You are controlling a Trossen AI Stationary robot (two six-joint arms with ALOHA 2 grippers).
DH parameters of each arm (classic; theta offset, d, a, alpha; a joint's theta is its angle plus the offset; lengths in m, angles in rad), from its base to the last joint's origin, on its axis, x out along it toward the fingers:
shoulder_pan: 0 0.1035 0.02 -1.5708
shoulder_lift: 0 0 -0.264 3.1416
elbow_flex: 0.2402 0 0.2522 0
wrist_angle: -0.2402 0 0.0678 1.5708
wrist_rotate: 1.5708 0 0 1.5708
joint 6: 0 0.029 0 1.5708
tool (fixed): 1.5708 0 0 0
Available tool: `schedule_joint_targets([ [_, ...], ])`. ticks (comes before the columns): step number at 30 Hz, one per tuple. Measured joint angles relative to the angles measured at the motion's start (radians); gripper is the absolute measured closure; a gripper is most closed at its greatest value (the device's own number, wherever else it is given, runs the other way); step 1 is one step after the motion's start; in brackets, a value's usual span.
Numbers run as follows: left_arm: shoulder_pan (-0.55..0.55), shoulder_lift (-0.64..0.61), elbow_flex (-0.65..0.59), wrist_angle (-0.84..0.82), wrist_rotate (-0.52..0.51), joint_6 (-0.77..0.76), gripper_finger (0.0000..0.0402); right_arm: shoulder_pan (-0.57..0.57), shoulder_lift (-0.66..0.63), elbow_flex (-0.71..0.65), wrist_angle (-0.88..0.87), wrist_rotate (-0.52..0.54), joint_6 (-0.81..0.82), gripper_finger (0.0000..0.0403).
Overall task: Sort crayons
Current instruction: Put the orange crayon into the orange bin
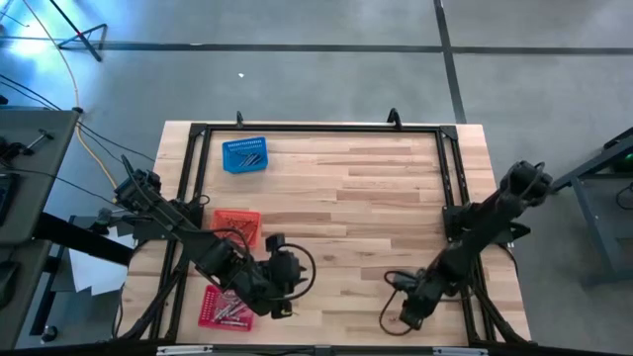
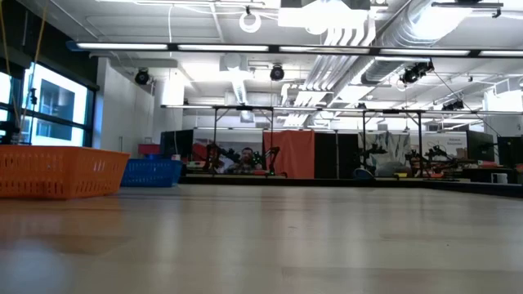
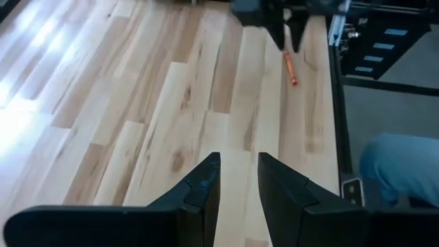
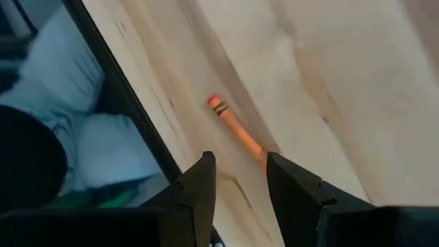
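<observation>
The orange crayon (image 4: pixel 236 125) lies flat on the wooden table (image 1: pixel 376 188) near its front edge, a light, stiff, smooth stick likely to roll, best pinched across its middle. The right gripper (image 4: pixel 236 180) hangs tilted just over one end, fingers parted around nothing, apparently not yet touching. The left gripper (image 3: pixel 239 180) hovers by the red basket (image 1: pixel 224 309), fingers slightly apart and empty, pointing toward the crayon.

A light wooden plank desk (image 1: pixel 376 188) carries a blue square mesh basket (image 1: pixel 244 155), an orange one (image 1: pixel 237 225) and a red one (image 1: pixel 223 308).
</observation>
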Motion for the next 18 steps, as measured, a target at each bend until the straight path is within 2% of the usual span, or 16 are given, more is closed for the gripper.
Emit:
schedule_joint_targets([
  [7,0.005,0.0,0.0,-0.008,-0.004,0.0,0.0315,0.005,0.147,0.111,-0.019,-0.038,-0.114,0.0281],
  [18,0.003,0.0,0.0,-0.02,-0.002,-0.008,0.0315,-0.013,0.361,0.28,-0.296,-0.117,-0.322,0.0282],
])
